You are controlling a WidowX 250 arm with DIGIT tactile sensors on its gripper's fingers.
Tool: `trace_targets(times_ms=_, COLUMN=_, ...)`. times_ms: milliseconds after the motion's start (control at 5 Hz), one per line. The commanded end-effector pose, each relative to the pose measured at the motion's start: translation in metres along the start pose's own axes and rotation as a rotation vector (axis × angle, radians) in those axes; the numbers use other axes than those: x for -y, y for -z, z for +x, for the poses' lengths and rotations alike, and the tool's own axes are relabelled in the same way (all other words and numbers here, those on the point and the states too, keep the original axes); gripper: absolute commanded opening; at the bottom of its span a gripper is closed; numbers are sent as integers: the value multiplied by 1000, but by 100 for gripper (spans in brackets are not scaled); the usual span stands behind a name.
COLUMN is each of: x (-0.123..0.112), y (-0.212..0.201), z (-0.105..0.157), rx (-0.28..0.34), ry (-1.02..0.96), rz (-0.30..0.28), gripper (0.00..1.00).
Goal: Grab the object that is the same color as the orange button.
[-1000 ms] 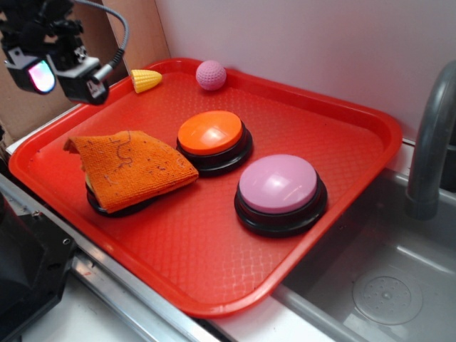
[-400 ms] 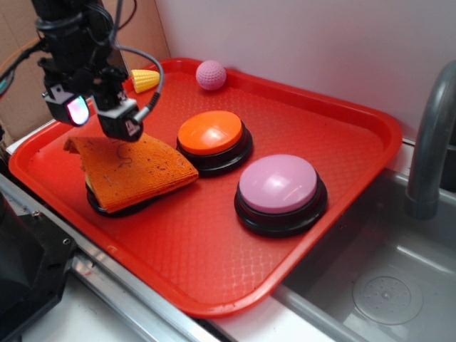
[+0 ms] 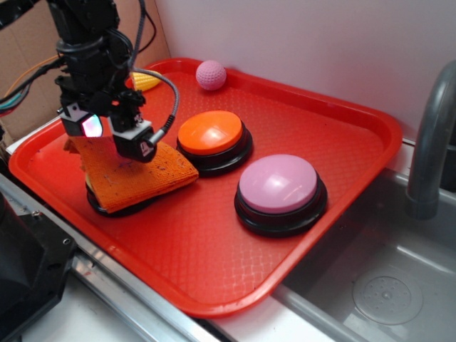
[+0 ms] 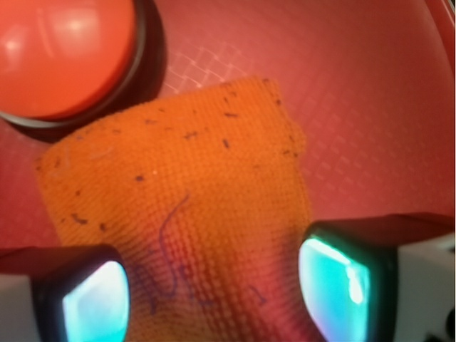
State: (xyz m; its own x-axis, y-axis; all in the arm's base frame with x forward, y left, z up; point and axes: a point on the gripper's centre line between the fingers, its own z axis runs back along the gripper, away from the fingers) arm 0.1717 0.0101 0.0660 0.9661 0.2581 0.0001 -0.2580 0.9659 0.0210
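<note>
The folded orange cloth (image 3: 146, 174) lies at the left of the red tray (image 3: 285, 256), draped over a black-based button (image 3: 117, 209) whose dome is hidden. The orange button (image 3: 210, 133) stands just right of it. My gripper (image 3: 114, 135) hangs directly over the cloth, open, one finger near each side. In the wrist view the cloth (image 4: 185, 192) fills the space between my two glowing pads (image 4: 338, 281), and the gripper (image 4: 214, 292) holds nothing. The orange button (image 4: 57, 53) shows at top left.
A pink button (image 3: 279, 185) stands right of the orange one. A yellow toy corn (image 3: 146, 80) and a pink ball (image 3: 211, 75) lie at the tray's far edge. A sink (image 3: 385, 285) with a grey tap (image 3: 431, 135) is on the right.
My gripper came down and to the right from above the tray's far left corner until it stands low over the cloth. Nothing on the tray has moved.
</note>
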Motion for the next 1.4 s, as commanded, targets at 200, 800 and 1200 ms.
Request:
trace_targets(times_ms=200, x=-2, y=3, z=2, rx=-6, ry=-71, rz=38, gripper=0)
trace_targets(times_ms=800, x=-17, y=-30, z=11, rx=25, ry=-87, rz=44, gripper=0)
trace_targets(times_ms=1200, x=-53, y=-104, z=24, rx=96, ry=-116, rz=-30, gripper=0)
